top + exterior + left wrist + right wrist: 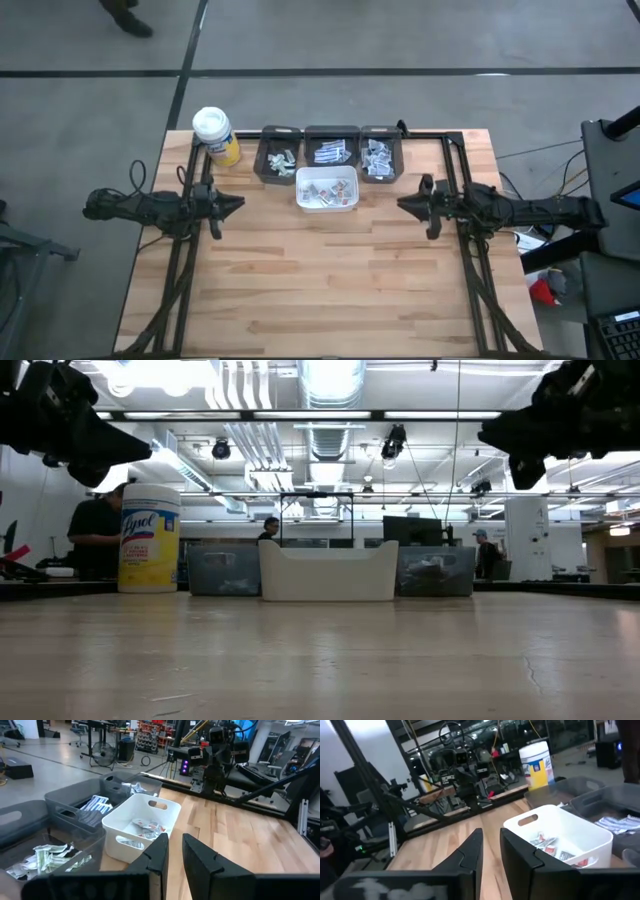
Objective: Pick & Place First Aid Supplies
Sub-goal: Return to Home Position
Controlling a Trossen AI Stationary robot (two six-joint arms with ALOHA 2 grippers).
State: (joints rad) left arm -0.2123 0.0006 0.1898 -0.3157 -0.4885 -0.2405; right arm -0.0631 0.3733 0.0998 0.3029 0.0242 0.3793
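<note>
High view: the left gripper (pixel 238 205) and right gripper (pixel 402 205) hover over the wooden table (pixel 330 290), either side of the white bin (pixel 327 190) holding first aid packets (pixel 325 192); three grey bins (pixel 330 150) behind hold more, beside a wipes canister (pixel 214 134). Wrist views: both grippers empty, fingers (pixel 159 855) narrowly parted.

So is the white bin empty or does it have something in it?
Not empty. The white bin holds several small packets with red print lying on its bottom, well below the rim.
</note>
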